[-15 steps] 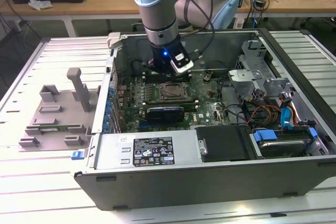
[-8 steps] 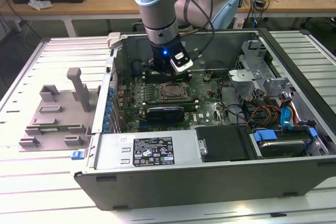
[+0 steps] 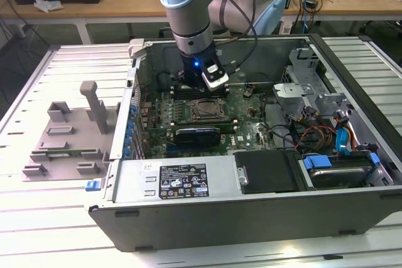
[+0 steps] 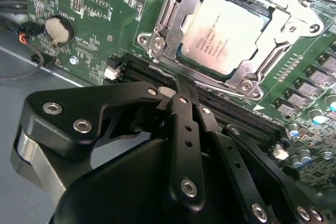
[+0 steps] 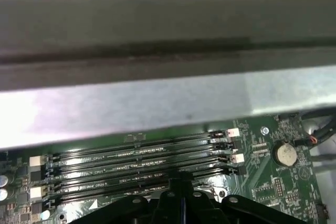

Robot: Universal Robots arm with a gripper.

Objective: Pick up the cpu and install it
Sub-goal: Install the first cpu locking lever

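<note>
The cpu (image 4: pixel 226 32), a flat square chip with a silver-grey top, lies in the metal-framed socket (image 4: pixel 163 30) on the green motherboard. In the exterior view the cpu (image 3: pixel 206 110) sits at the board's middle, inside the open computer case. My gripper (image 4: pixel 178 85) hangs just beside the socket, over the black memory slots, with its black fingers pressed together and nothing between them. In the first wrist view the gripper (image 5: pixel 181 190) points at the memory slots (image 5: pixel 136 161). In the exterior view the gripper (image 3: pixel 200 91) is just behind the socket.
A black card (image 3: pixel 198 135) stands in front of the socket. A coin battery (image 4: pixel 56 29) lies on the board nearby. The case wall (image 5: pixel 157 66) rises close behind the slots. A grey plastic tray (image 3: pixel 66 133) rests on the table at the exterior view's left.
</note>
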